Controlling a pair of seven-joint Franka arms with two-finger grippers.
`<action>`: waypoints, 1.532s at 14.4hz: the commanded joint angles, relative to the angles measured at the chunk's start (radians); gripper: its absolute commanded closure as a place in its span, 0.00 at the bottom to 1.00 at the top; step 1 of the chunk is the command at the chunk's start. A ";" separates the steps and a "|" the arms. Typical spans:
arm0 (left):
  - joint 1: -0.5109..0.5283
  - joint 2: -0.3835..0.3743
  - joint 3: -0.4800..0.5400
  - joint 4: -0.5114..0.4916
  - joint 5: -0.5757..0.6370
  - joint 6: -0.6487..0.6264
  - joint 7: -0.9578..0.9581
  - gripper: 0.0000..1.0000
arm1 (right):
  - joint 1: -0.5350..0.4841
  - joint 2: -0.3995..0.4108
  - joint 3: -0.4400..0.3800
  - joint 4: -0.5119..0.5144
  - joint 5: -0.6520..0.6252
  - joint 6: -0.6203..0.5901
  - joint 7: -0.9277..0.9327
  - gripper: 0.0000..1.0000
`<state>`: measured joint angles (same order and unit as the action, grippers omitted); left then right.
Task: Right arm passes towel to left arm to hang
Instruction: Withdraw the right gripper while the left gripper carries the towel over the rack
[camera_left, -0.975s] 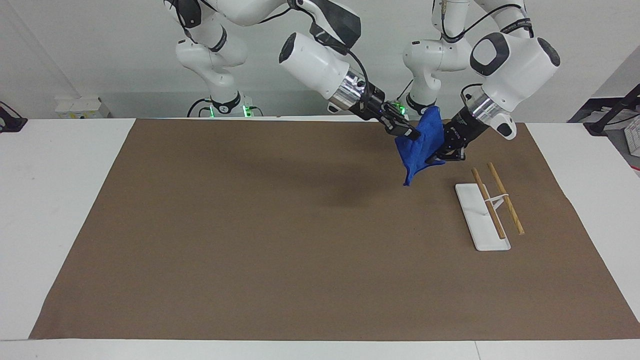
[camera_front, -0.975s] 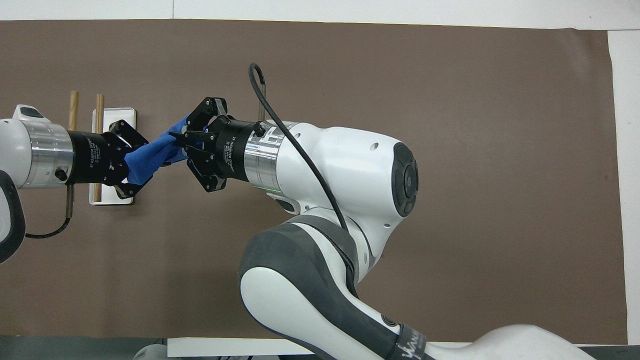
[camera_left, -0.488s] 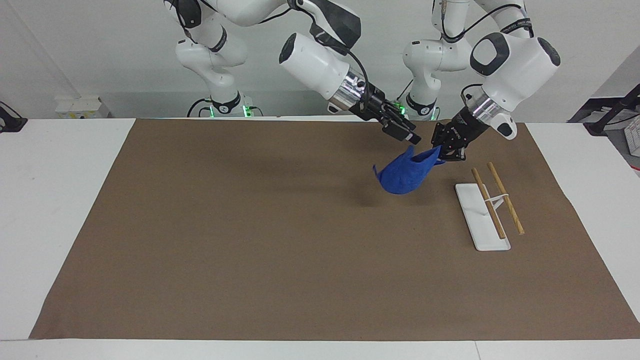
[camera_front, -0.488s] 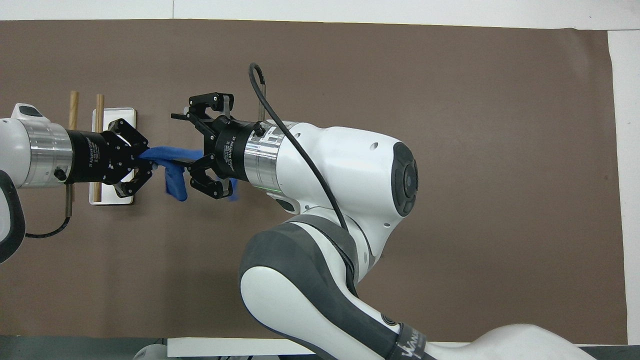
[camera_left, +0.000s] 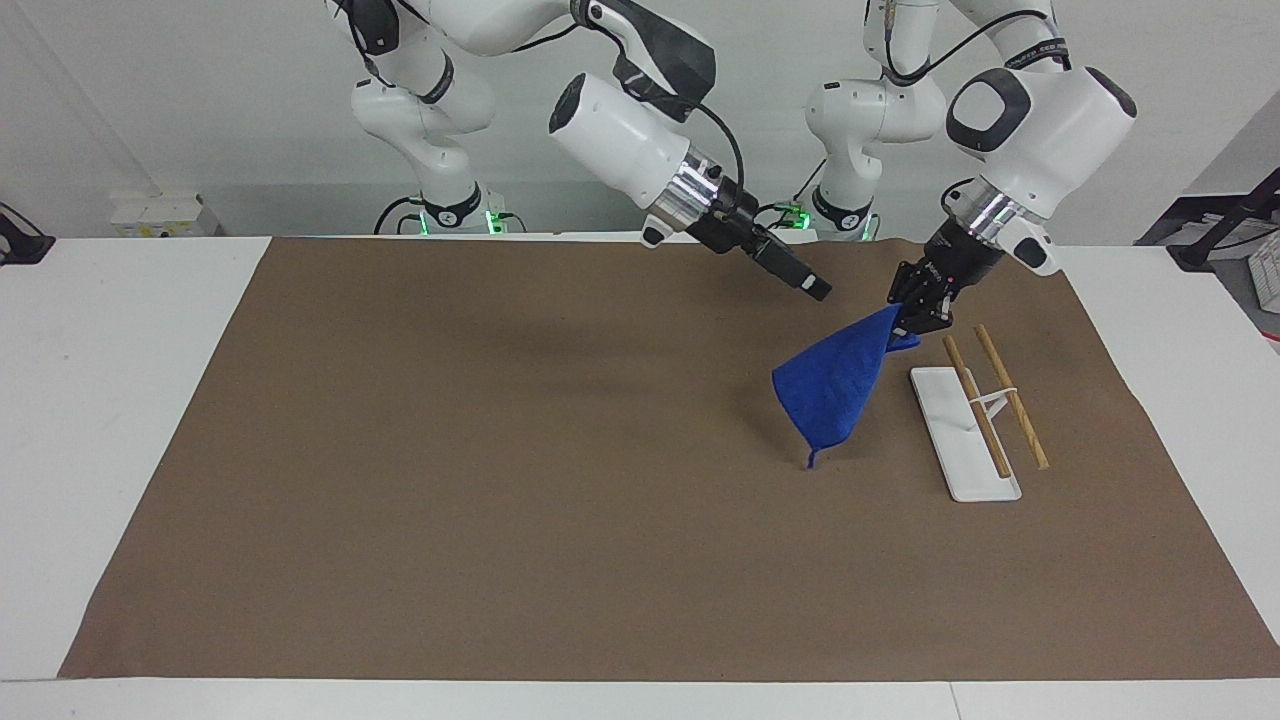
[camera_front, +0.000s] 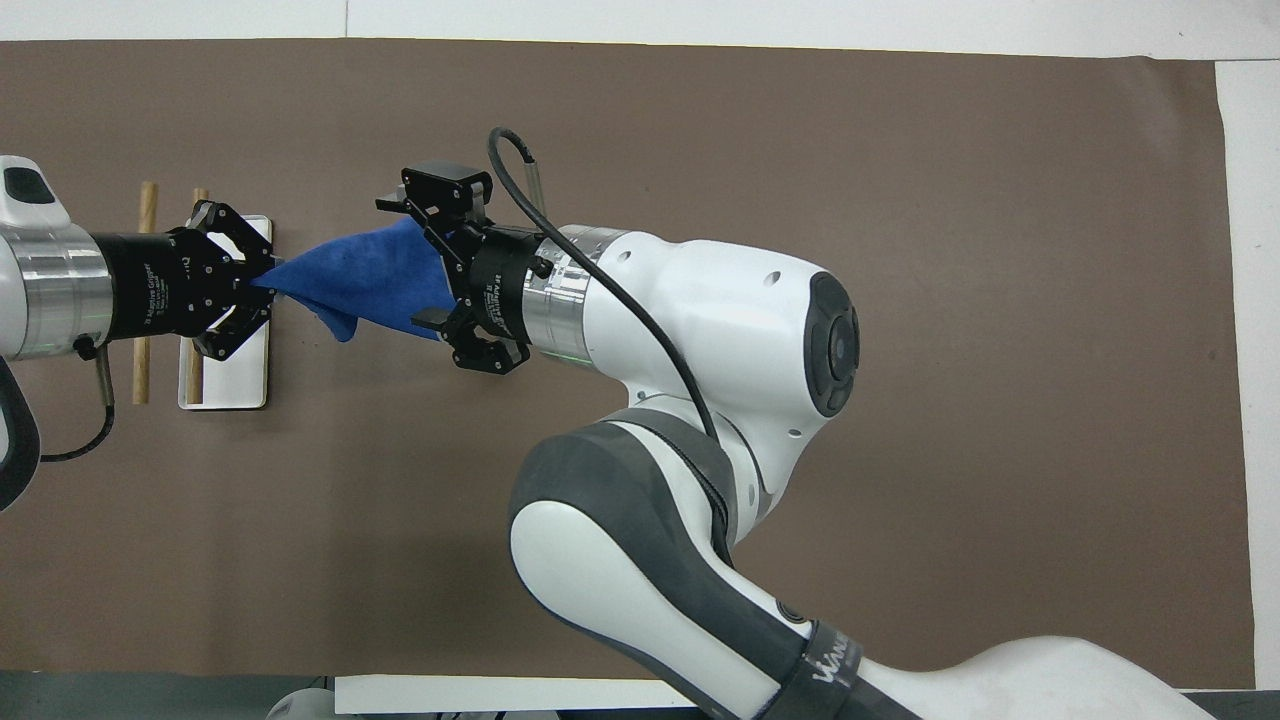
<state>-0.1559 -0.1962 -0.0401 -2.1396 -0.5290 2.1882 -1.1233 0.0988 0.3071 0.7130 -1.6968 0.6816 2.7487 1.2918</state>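
The blue towel (camera_left: 828, 392) (camera_front: 365, 280) hangs by one corner from my left gripper (camera_left: 912, 316) (camera_front: 255, 290), which is shut on it. It droops in a long triangle over the brown mat, its thin loop (camera_left: 809, 461) at the lowest tip, beside the rack. My right gripper (camera_left: 806, 282) (camera_front: 412, 262) is open and holds nothing. It hovers above the towel's free end and is apart from the cloth in the facing view.
A white rack base (camera_left: 962, 440) (camera_front: 228, 385) with two wooden rods (camera_left: 978, 408) on a thin stand sits on the mat (camera_left: 500, 450) toward the left arm's end, just under the left gripper. White table (camera_left: 110, 400) borders the mat.
The right gripper has opened, let go of the towel and drawn back a little. The towel has fallen free and now hangs from the left gripper alone, which has shifted toward the rack.
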 joint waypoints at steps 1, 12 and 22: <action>0.028 0.006 -0.001 0.006 0.000 0.008 0.227 1.00 | -0.008 -0.077 -0.073 -0.110 -0.010 -0.009 -0.237 0.00; 0.180 0.034 -0.003 -0.013 0.024 0.131 0.611 1.00 | -0.008 -0.287 -0.538 -0.307 -0.504 -0.583 -1.083 0.00; 0.225 0.143 -0.001 0.083 0.018 0.220 0.860 1.00 | -0.007 -0.336 -0.837 -0.060 -0.703 -1.029 -1.241 0.00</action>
<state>0.0617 -0.0796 -0.0337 -2.0926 -0.5155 2.3850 -0.2318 0.0855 -0.0366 -0.1148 -1.7977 -0.0080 1.7817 0.0544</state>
